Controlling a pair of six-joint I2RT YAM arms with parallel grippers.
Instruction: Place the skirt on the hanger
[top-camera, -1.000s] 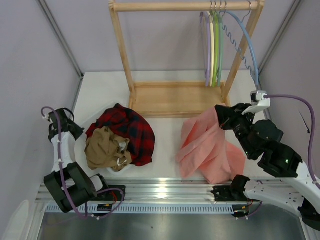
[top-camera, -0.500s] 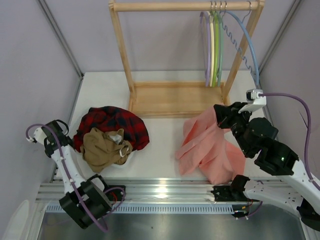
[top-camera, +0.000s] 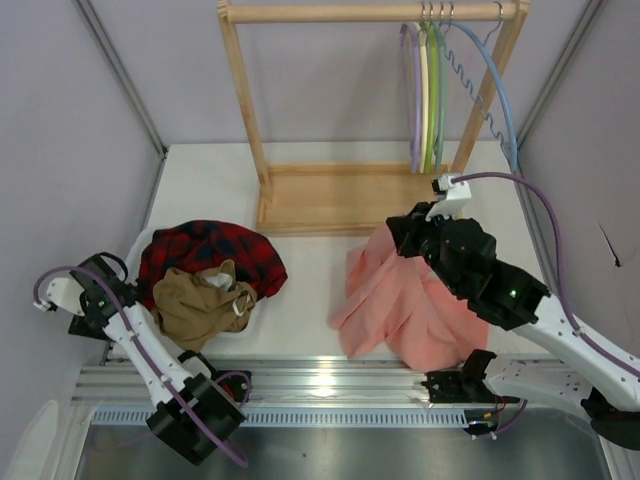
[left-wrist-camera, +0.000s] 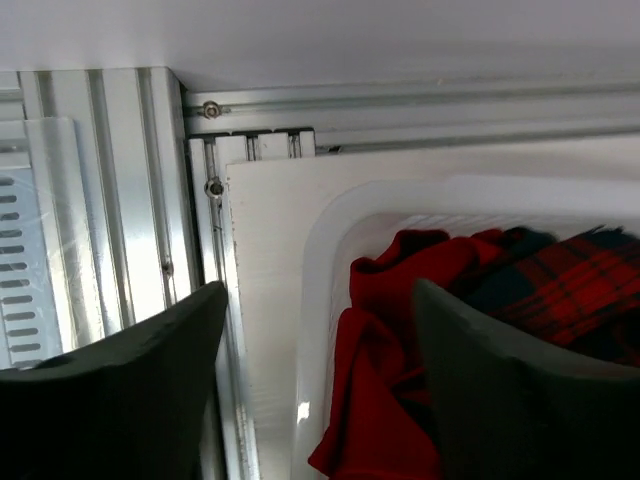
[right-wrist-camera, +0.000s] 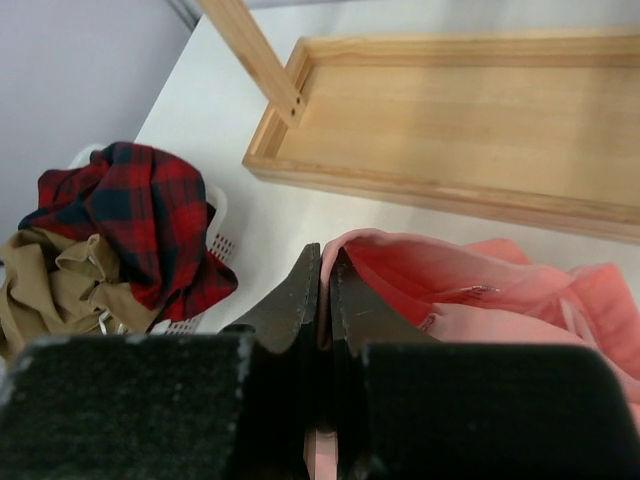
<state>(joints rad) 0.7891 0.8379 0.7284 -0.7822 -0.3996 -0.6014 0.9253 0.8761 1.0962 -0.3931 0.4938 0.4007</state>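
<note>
Right of centre on the table (top-camera: 210, 175), just in front of the wooden rack (top-camera: 245, 90) and its base tray (top-camera: 340, 200), the skirt (top-camera: 400, 305) lies in a loose, folded heap. I see the right pincer (top-camera: 400, 235) at its far edge.

Right wrist view settles the grip: right pincer (right-wrist-camera: 325, 258) nearly closed, only a thin fold of skirt (right-wrist-camera: 470, 300) between the fingers (right-wrist-camera: 290, 300), the pinched edge raised a little above the rest. Overhead view cannot show that gap, because the arm's body covers it.

Hanger (top-camera: 412, 110): hangs on the rack's top rail, far right, leftmost of a bunch with cream, green and light blue ones. Well apart from the skirt. Only the overhead view shows it. The right wrist view takes in just the tray (right-wrist-camera: 450, 110) and the foot of one post.

Left side: white basket (top-camera: 147, 243) holding a plaid garment (top-camera: 215, 255), with a tan garment (top-camera: 195, 300) over its near part. Left pincer (top-camera: 100, 300) sits at the basket's left edge.

Left wrist view: left pincer (left-wrist-camera: 320, 290) wide apart, nothing between the fingers (left-wrist-camera: 120, 370). One finger is over the aluminium frame rail (left-wrist-camera: 130, 200), the other over the plaid garment (left-wrist-camera: 560, 280), with the basket rim (left-wrist-camera: 330, 215) between them. Whether either finger touches the basket, I cannot tell.

Right wrist view adds the tan garment (right-wrist-camera: 50, 275) beside the plaid garment (right-wrist-camera: 150, 195), plus the basket (right-wrist-camera: 218, 222) lattice wall.
</note>
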